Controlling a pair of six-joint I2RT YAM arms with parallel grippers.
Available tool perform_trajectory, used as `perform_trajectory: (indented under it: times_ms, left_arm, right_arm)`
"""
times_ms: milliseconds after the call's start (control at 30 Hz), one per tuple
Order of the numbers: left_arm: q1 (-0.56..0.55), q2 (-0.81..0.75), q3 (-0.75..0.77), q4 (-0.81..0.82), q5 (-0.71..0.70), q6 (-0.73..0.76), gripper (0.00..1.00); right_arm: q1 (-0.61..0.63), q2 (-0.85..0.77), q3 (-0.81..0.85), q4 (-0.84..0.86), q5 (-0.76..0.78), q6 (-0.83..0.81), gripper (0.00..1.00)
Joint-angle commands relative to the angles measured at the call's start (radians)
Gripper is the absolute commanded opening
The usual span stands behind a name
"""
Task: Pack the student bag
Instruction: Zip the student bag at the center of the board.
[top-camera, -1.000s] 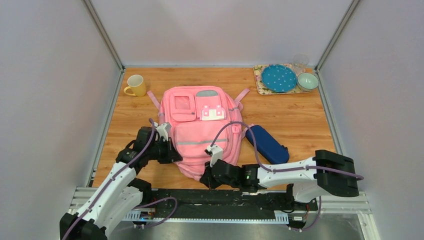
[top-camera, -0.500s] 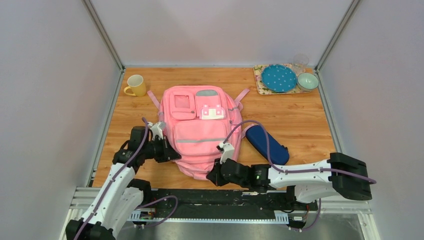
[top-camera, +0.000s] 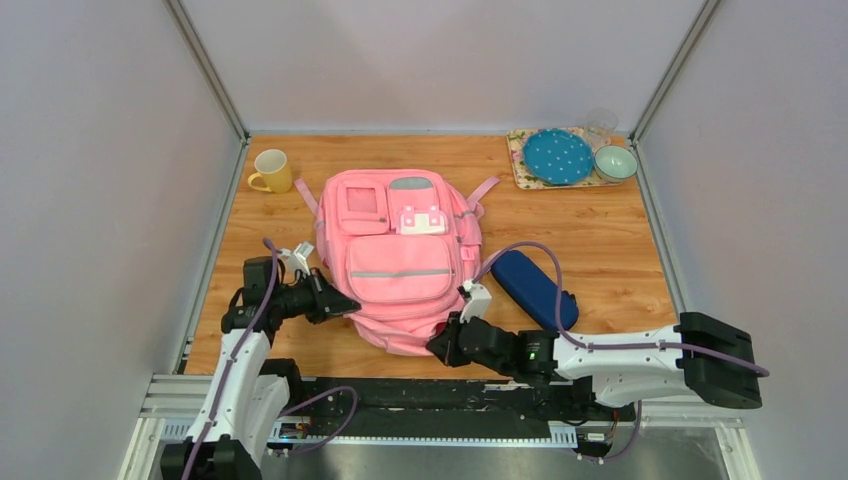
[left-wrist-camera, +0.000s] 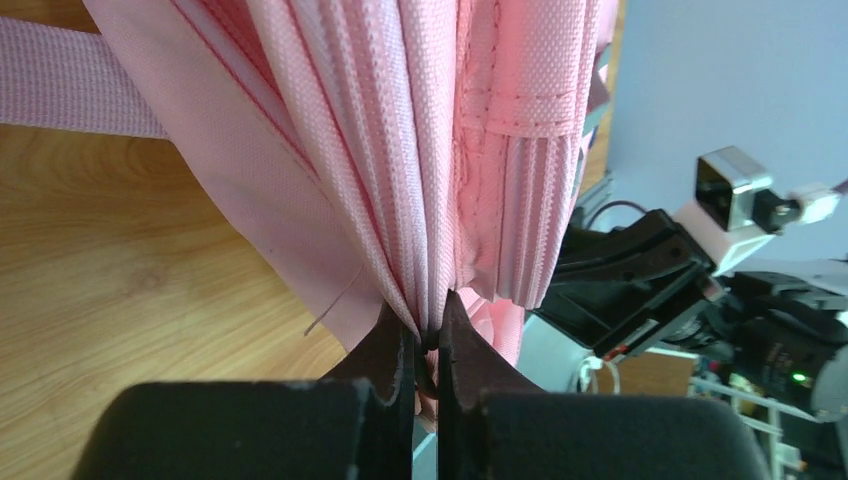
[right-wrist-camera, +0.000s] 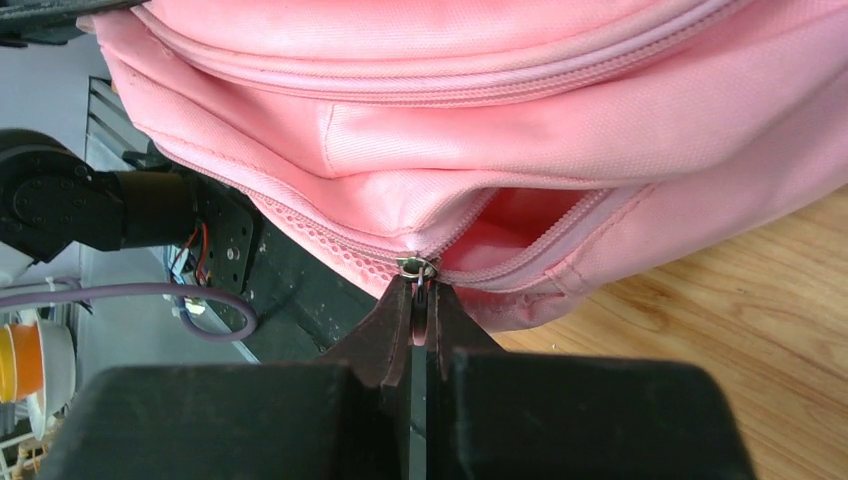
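Student bag (top-camera: 400, 265) place: lies flat, front up, in the middle of the wooden surface (top-camera: 600, 230), with its near edge by the arm bases; a navy pouch (top-camera: 533, 288) lies just beside its right side.
Look: pink woven fabric, grey reflective strips, stacked front pockets, a white-and-pink clasp patch, and pink straps poking out at the far corners.
Zip: the opening at the near edge gapes partly and shows pink lining (how far round it runs cannot be told).
Handling: likely light and floppy; the cloth bunches and probably slides on the wood, so one side wants pinning while the other is pulled.
Where to hold: seams, strap webbing or the zipper pull (right-wrist-camera: 418, 266) should give a firmer bite than the smooth panels.
Left pincer (left-wrist-camera: 428, 322): pressed together on a gathered fold of cloth at the bag's left edge.
Right pincer (right-wrist-camera: 420, 288): pressed together on the small metal zipper pull at the near edge.
Risk: the pull may slip free if tugged at an angle.
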Motion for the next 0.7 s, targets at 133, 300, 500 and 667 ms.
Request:
perform_trajectory:
  times_ms: [133,300,500,667]
  left_arm:
    - [0.122,-0.011,0.003,0.258,0.170,-0.088,0.03]
    - [0.122,-0.048,0.049,0.159,0.152,-0.065,0.61]
    - [0.122,-0.073,0.152,0.022,0.060,-0.016,0.72]
    - [0.120,-0.068,0.159,0.082,0.118,-0.053,0.72]
  right_arm:
    - [-0.039,-0.010,-0.050,-0.184,0.093,-0.026,0.00]
    - [-0.039,0.030,-0.013,-0.100,0.007,-0.097,0.00]
    - [-0.006,0.125,0.061,-0.054,-0.042,-0.100,0.00]
    - [0.050,0.152,0.111,-0.025,-0.064,-0.103,0.28]
